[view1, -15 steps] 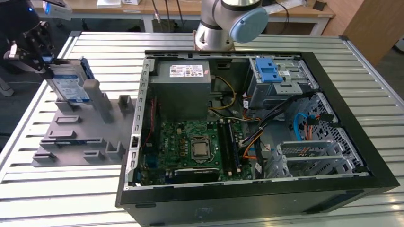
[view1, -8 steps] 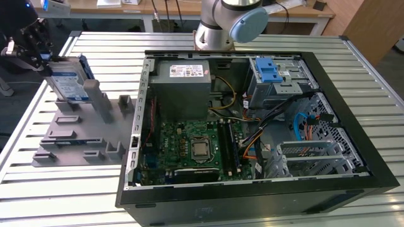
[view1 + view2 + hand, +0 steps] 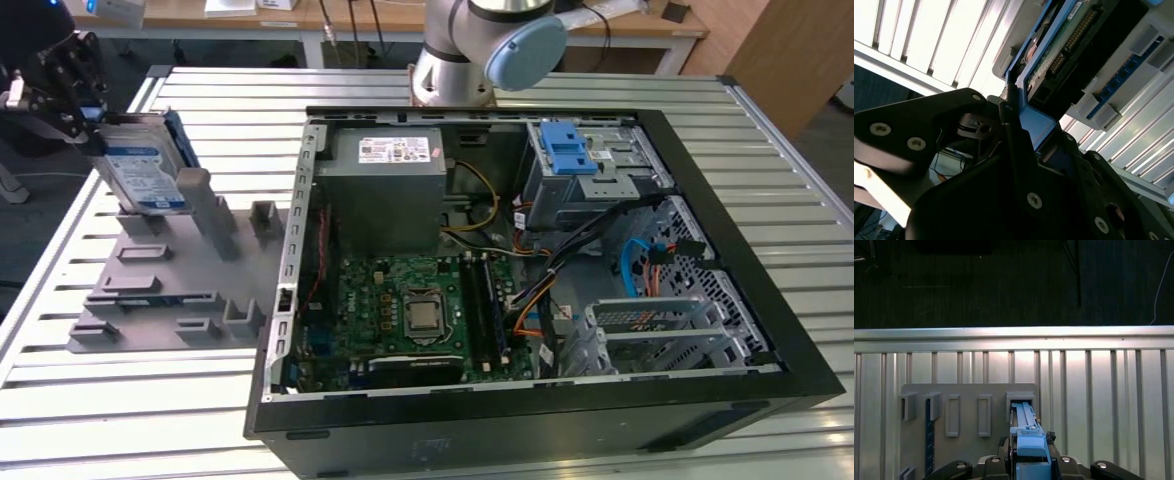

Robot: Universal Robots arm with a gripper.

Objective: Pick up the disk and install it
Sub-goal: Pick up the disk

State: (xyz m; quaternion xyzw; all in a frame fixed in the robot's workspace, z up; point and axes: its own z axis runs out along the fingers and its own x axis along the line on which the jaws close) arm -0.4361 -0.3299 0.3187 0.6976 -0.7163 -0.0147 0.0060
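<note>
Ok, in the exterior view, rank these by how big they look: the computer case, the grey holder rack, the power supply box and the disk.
Largest to smallest:
1. computer case, by far the largest
2. grey holder rack
3. power supply box
4. disk, which stands on edge at an angle, so its face looks foreshortened

The disk (image 3: 143, 168), silver with a white-and-blue label and a blue frame, stands on edge, its top edge clamped between the jaws of the gripper (image 3: 88, 120)
</note>
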